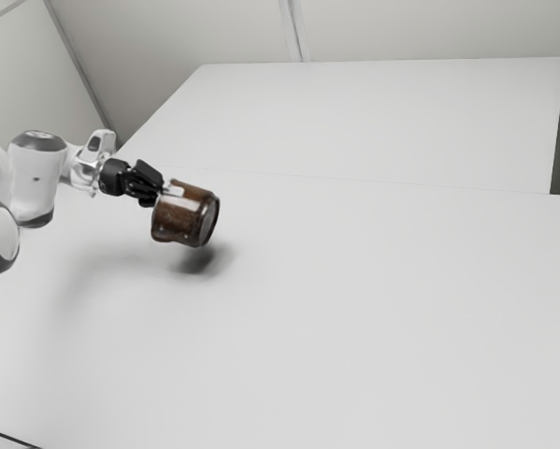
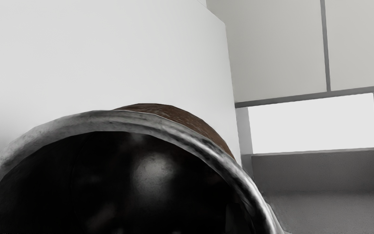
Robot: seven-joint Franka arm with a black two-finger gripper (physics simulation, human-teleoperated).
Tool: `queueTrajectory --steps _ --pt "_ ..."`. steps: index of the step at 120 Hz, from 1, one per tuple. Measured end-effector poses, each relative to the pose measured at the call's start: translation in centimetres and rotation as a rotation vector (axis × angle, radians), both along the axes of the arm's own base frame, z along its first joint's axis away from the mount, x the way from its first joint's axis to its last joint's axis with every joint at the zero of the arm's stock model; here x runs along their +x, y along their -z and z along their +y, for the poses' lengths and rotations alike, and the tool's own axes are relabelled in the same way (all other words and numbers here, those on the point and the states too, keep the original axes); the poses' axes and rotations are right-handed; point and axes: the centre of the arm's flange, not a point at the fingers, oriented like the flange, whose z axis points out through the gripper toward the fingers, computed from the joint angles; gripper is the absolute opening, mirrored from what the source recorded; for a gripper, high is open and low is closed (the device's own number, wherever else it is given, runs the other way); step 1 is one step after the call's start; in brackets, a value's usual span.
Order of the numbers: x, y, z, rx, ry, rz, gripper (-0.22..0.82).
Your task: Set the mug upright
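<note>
The brown mug point(image 1: 184, 217) is held above the table on its side, tilted, its closed end toward the exterior view's right. My gripper point(image 1: 165, 191) reaches it from the exterior view's left and is shut on its wall near the rim. In the wrist view the mug's pale metallic rim point(image 2: 109, 121) and dark interior face my hand, with a strip of the brown outside behind the rim. The gripper point(image 2: 255, 217) straddles the wall there, one finger dimly visible inside the mug. No handle can be made out.
A shadow lies on the white table point(image 1: 354, 309) beneath the mug. Beyond the table's seam is another white surface point(image 1: 373, 117), with pale walls behind it. In the wrist view a bright rectangular opening point(image 2: 313, 125) lies past the table's edge.
</note>
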Motion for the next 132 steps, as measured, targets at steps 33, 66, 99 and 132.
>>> queueTrajectory --steps 33,66,99,132 --pt "0.0 -4.4 -3.6 0.513 0.140 0.035 -0.17" --pt "-0.4 -3.5 -9.0 0.938 0.219 0.088 -0.17" --pt "-1.7 0.1 -11.7 1.122 0.180 0.118 -0.17" --pt "-2.3 3.2 -12.4 1.139 0.092 0.177 -0.02"
